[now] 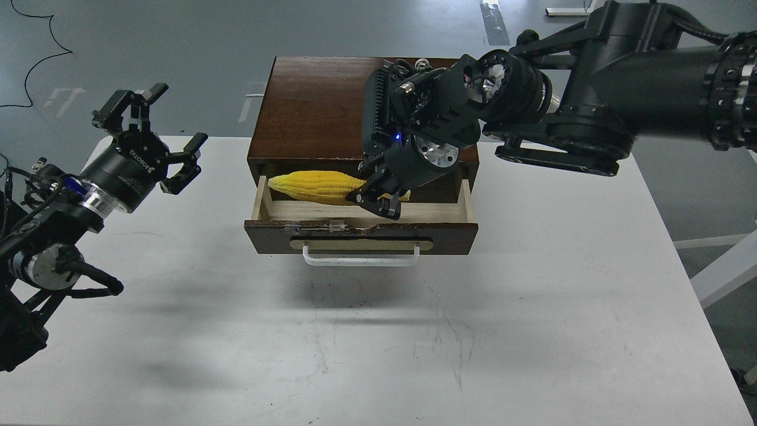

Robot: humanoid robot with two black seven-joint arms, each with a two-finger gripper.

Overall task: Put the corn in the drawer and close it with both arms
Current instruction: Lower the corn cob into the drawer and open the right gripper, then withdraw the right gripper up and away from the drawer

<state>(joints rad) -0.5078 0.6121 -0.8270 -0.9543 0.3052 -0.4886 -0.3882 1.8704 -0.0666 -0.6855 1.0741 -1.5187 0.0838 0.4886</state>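
The yellow corn [316, 186] lies crosswise over the open drawer [361, 228], its point to the left near the drawer's left wall. My right gripper [378, 201] reaches down from above the brown cabinet and is opening around the corn's right end, just above the drawer's pale wood floor. The drawer is pulled out, its white bar handle [361, 258] facing me. My left gripper [151, 127] is open and empty, held above the table to the left of the cabinet, apart from it.
The dark brown cabinet [313, 106] stands at the back middle of the white table [532, 307]. My right arm [591, 112] crosses over the cabinet's top right. A white stand leg [727, 272] is past the table's right edge.
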